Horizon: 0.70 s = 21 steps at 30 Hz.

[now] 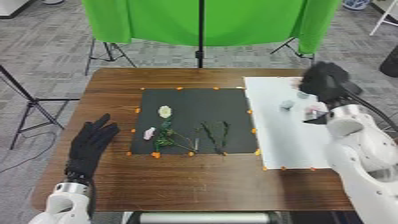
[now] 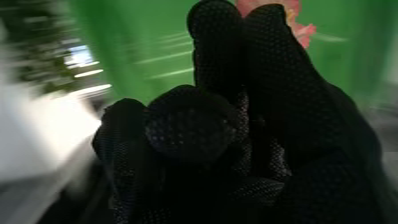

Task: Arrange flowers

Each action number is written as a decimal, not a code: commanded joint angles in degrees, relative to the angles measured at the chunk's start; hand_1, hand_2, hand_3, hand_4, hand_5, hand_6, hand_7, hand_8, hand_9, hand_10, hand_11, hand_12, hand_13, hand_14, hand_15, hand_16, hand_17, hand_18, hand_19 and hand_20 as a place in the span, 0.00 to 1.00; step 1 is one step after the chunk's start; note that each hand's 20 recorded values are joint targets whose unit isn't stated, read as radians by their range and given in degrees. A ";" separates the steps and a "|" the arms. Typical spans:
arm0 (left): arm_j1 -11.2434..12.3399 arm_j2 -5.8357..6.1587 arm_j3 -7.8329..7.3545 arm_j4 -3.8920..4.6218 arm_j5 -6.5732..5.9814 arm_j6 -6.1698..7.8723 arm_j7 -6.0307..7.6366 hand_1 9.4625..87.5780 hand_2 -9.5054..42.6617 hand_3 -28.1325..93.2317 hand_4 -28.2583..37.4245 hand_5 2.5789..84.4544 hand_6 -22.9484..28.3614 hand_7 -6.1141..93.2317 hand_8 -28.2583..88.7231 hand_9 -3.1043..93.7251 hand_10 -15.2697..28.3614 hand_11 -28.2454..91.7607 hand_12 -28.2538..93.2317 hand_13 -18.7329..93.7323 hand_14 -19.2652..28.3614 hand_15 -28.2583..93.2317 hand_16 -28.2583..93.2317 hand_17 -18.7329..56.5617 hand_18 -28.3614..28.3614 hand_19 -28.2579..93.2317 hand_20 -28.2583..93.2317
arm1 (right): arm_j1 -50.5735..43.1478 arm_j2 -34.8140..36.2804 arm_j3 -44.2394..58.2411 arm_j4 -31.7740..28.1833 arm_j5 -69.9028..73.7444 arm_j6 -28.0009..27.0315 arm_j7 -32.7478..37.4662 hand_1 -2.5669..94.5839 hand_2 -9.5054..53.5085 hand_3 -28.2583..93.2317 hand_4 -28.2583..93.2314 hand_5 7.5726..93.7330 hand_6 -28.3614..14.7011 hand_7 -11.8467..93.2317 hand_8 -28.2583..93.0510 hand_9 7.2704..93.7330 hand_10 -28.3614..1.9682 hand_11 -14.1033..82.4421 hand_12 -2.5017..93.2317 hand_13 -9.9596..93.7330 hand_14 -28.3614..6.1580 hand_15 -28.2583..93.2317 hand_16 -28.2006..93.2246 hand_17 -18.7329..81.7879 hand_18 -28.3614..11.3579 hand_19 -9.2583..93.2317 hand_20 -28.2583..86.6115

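Observation:
My right hand point(image 1: 327, 82) is over the far part of the white sheet point(image 1: 282, 140) at the right. In the right wrist view, a pink flower point(image 2: 306, 31) stands out beyond the fingertips of my right hand point(image 2: 284, 85), pinched by the hand; its stem is hidden. On the dark mat point(image 1: 200, 102) lie a white flower point(image 1: 165, 111), a pink flower point(image 1: 149, 133) and green stems point(image 1: 163, 141). Two leafy sprigs point(image 1: 215, 132) lie beside them. My left hand point(image 1: 90, 142), fingers relaxed, is over the table left of the mat.
Small pale pieces point(image 1: 287, 104) and a pinkish item point(image 1: 315, 108) lie on the white sheet near my right hand. Orange markers point(image 1: 155, 155) line the mat's edges. Past the far edge of the table point(image 1: 195, 195) are a green cloth point(image 1: 160, 20) and stands.

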 commanded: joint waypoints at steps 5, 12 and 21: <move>-0.48 -0.19 0.59 0.32 0.18 -0.18 -0.19 0.12 0.14 0.76 0.04 0.48 0.56 0.09 0.21 0.47 0.67 0.35 0.36 0.47 0.76 0.31 0.28 0.33 0.72 0.25 0.38 | 22.95 -3.43 -29.67 1.07 -1.75 -6.63 -17.17 0.65 0.00 0.70 0.09 0.84 0.74 0.31 0.29 0.98 0.70 0.30 0.45 0.97 0.80 0.72 0.53 0.83 0.45 1.00 0.73; -1.09 0.07 0.89 0.56 0.08 -0.27 -0.26 0.11 0.15 0.75 0.05 0.48 0.56 0.09 0.21 0.47 0.66 0.34 0.36 0.47 0.75 0.31 0.28 0.33 0.72 0.25 0.38 | 24.75 -6.09 -37.53 2.05 -7.28 -8.95 -24.44 0.62 0.00 0.74 0.05 0.84 0.79 0.32 0.28 0.98 0.71 0.32 0.45 0.97 0.80 0.73 0.53 0.82 0.46 1.00 0.74; -1.47 0.18 1.21 0.84 0.03 -0.67 -0.56 0.11 0.15 0.75 0.06 0.48 0.55 0.10 0.21 0.47 0.66 0.35 0.36 0.47 0.75 0.31 0.28 0.33 0.72 0.25 0.38 | 25.16 -11.19 -40.38 7.37 -14.00 -12.61 -27.38 0.60 0.00 0.76 0.04 0.83 0.84 0.35 0.25 0.96 0.69 0.40 0.44 0.96 0.79 0.74 0.52 0.82 0.46 1.00 0.75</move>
